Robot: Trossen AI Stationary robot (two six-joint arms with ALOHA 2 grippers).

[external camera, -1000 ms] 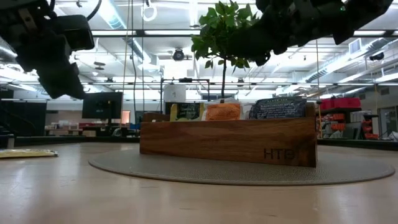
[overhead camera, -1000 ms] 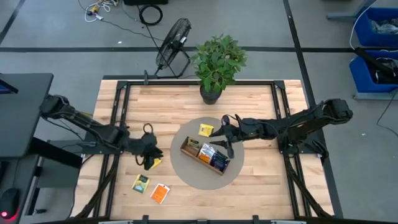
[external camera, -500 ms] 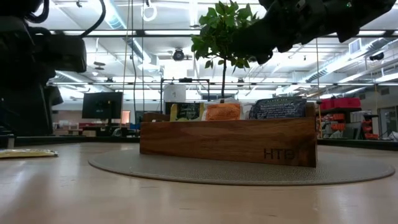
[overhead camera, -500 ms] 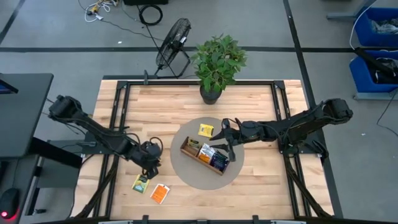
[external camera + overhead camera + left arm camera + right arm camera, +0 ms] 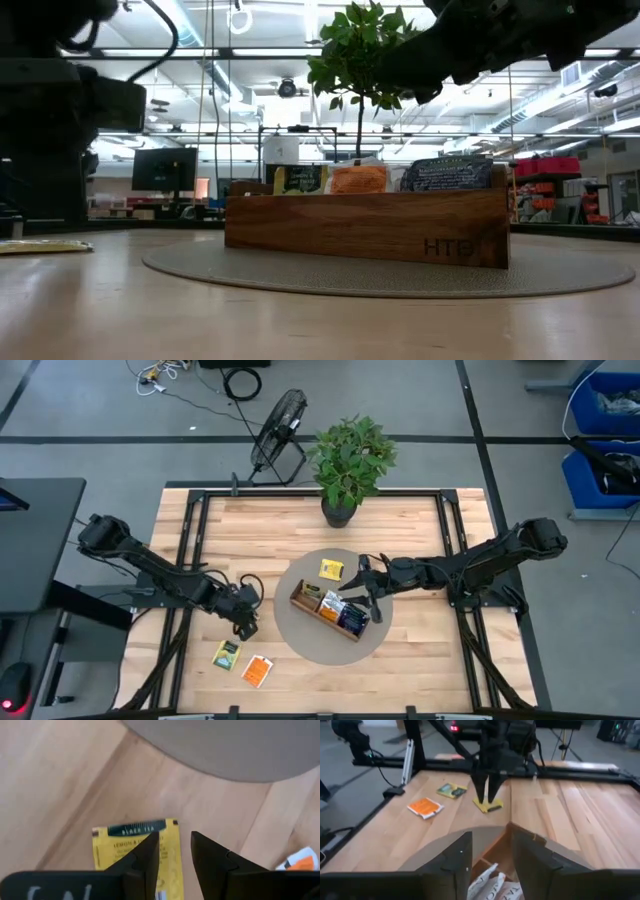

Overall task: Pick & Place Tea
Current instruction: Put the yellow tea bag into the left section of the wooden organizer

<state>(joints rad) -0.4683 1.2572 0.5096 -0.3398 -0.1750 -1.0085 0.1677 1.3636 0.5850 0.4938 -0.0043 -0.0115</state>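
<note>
left gripper: fingers apart, tips right over yellow sachet lying on table, nothing gripped
right gripper: parted, empty, above wooden tray
high view only: green sachet + orange sachet near front edge

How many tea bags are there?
7: three in the tray, a yellow one on the mat, another below the left pincer, green and orange nearby. The tray may hide more.

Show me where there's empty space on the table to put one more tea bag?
Bare wood lies between the plant and the round mat, and on the table's right side. It is crowded at front left: three sachets there, yellow, green and orange, with the left hand over the yellow one.
</note>
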